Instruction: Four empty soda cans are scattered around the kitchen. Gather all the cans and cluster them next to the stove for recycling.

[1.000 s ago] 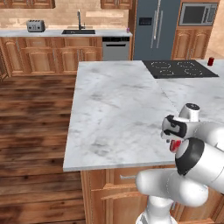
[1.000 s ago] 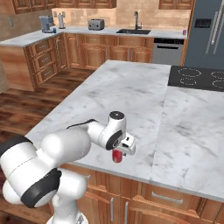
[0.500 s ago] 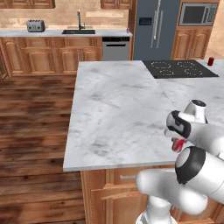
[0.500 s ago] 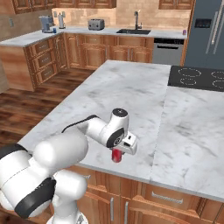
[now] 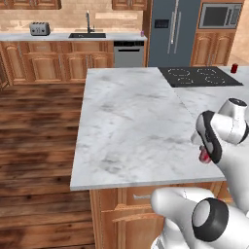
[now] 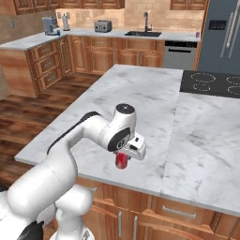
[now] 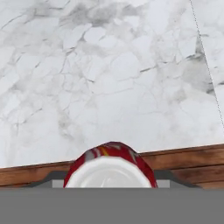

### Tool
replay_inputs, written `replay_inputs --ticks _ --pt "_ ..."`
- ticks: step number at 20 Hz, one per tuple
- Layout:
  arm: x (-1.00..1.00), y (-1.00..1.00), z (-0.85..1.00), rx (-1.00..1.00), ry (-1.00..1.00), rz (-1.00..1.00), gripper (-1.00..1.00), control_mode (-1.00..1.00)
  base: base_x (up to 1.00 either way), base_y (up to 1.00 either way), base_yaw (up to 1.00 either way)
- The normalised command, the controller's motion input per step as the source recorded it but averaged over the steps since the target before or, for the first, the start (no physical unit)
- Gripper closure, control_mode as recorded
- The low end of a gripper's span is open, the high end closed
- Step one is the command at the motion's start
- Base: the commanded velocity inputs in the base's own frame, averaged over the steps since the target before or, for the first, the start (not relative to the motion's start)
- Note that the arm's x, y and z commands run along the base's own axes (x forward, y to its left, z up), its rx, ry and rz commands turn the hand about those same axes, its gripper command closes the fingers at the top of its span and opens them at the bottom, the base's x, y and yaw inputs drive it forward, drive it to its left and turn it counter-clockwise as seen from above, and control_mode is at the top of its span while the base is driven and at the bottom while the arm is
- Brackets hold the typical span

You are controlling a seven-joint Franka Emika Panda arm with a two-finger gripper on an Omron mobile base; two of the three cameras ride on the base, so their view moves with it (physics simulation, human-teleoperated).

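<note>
A small red cylindrical soda can (image 6: 122, 160) with a silvery-white top is clamped between the jaws of the white two-finger gripper (image 6: 123, 161), close to the near edge of the white-grey veined marble island counter (image 6: 140, 101). In the hand view the can (image 7: 110, 170) is seen end-on: a pale round lid ringed by glossy red wall with small yellow and white markings, too small and blurred for any lettering to be read. The marble below it is smooth, with grey cracks and a thin straight seam, and a strip of reddish wooden floor (image 7: 183, 162) is seen past the counter edge. In the left base view much of the can (image 5: 204, 156) is seen beside the wrist.

The black flat glass cooktop (image 5: 199, 76) with 4 white ring burner marks is set into the far end of the island, well apart from the held can. A 2nd tiny red can (image 5: 234, 68) stands upright just beside the cooktop's right edge. A stainless refrigerator (image 5: 174, 32), a silver toaster (image 5: 39, 29) and a sink with tall faucet (image 5: 88, 28) are ranged along the back wall. No writing is legible anywhere.
</note>
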Motion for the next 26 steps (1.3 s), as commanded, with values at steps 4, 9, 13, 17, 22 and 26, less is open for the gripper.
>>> replay_inputs --ticks 4,9,13,17,22,26 --pt "-0.62 0.17 0.65 0.0 0.0 0.0 1.0 -1.0 0.0 0.0 0.0" --pt "-0.68 0.3 0.39 0.0 0.0 0.0 1.0 -1.0 0.0 0.0 0.0" --pt "-0.81 0.33 0.17 0.0 0.0 0.0 1.0 -1.0 0.0 0.0 0.0" --pt "-0.69 0.39 0.03 0.0 0.0 0.0 1.0 -1.0 0.0 0.0 0.0" --pt "-0.42 0.26 0.0 0.0 0.0 0.0 1.0 -1.0 0.0 0.0 0.0" --pt "-0.41 0.17 0.0 0.0 0.0 0.0 1.0 -1.0 0.0 0.0 0.0"
